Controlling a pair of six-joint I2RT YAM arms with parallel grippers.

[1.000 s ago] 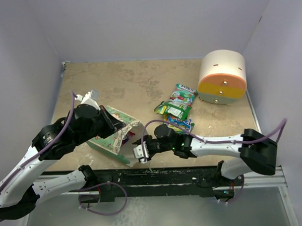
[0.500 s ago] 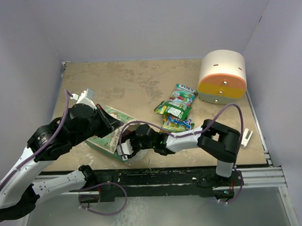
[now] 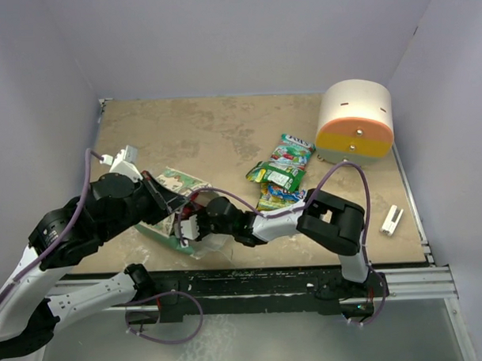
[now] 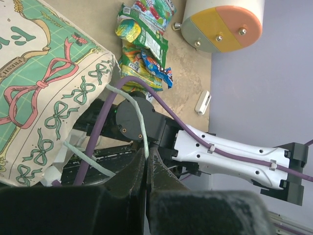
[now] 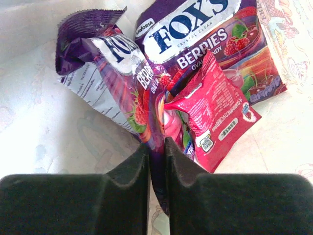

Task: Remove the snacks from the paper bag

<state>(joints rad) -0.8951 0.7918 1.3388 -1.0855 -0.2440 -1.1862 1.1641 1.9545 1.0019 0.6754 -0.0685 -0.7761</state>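
Note:
The mint-green paper bag (image 3: 175, 200) lies on its side at the near left, patterned side (image 4: 46, 93) up. My left gripper (image 4: 146, 155) is shut on its thin string handle (image 4: 139, 120). My right gripper (image 5: 157, 144) is inside the bag's white interior (image 5: 44, 147), reaching in through the mouth (image 3: 187, 227). It is shut on a purple Fox's Berries packet (image 5: 117, 78). A second purple packet (image 5: 205, 34) and a pink-red packet (image 5: 217, 112) lie in the bag beside it. Several green and teal snacks (image 3: 280, 175) lie in a pile on the table, also seen in the left wrist view (image 4: 144, 41).
A cream-orange-yellow cylinder (image 3: 354, 121) stands at the back right. A small white block (image 3: 391, 219) lies near the right edge. The right arm (image 4: 230, 152) stretches across the near edge towards the bag. Grey walls close in the table on three sides.
My right arm has swung left and its gripper has gone into the bag mouth. My left arm and the bag have shifted slightly left. The white block has come into view.

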